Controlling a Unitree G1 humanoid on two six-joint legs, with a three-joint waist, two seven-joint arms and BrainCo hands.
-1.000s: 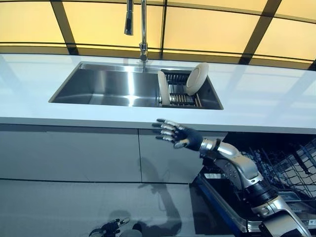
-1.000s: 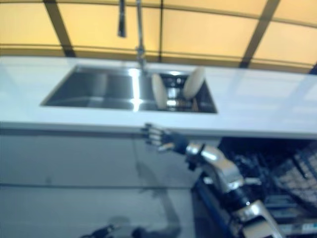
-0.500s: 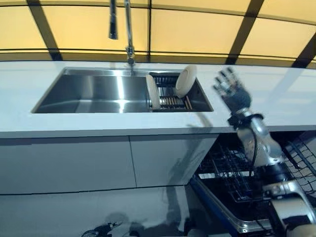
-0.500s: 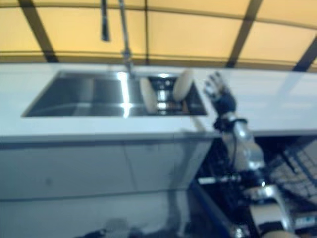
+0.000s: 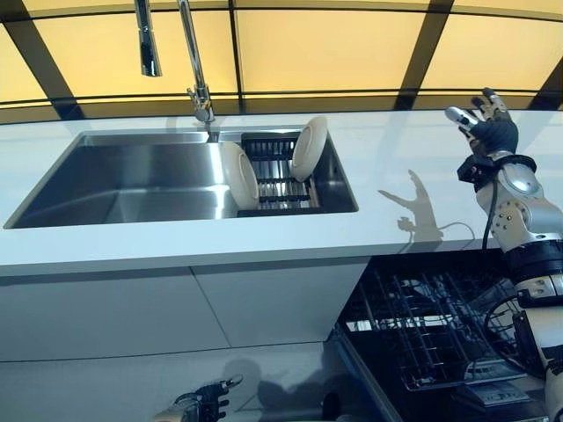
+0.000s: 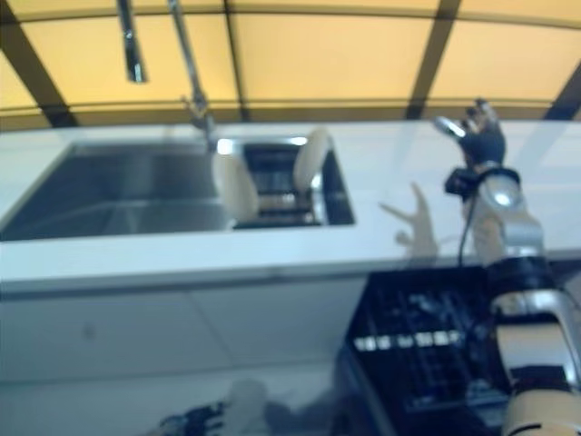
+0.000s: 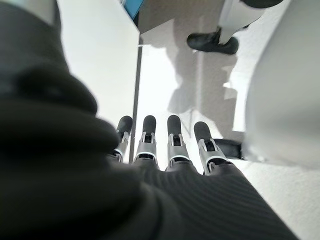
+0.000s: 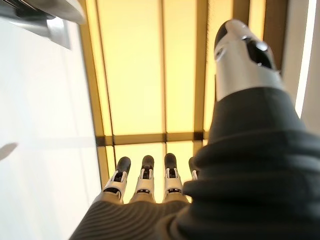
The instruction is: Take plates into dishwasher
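Two white plates stand on edge in a dark rack (image 5: 280, 172) at the right end of the steel sink (image 5: 114, 180): one plate (image 5: 238, 175) at the front left, the other plate (image 5: 309, 148) leaning at the back right. My right hand (image 5: 484, 127) is raised above the white counter (image 5: 413, 189), right of the sink, open and empty, well apart from the plates. My left hand (image 5: 207, 404) hangs low by the floor, open and empty. The dishwasher (image 5: 431, 330) stands open below the counter at the right, with its wire rack pulled out.
A tall faucet (image 5: 195, 61) with a spray head rises behind the sink. Grey cabinet fronts (image 5: 176, 308) run under the counter. A yellow panelled wall is behind. My own dark foot (image 7: 212, 42) shows on the floor in the left wrist view.
My right hand has risen from in front of the cabinet to above the counter and swung right. The camera has turned, so the sink has shifted left in view.
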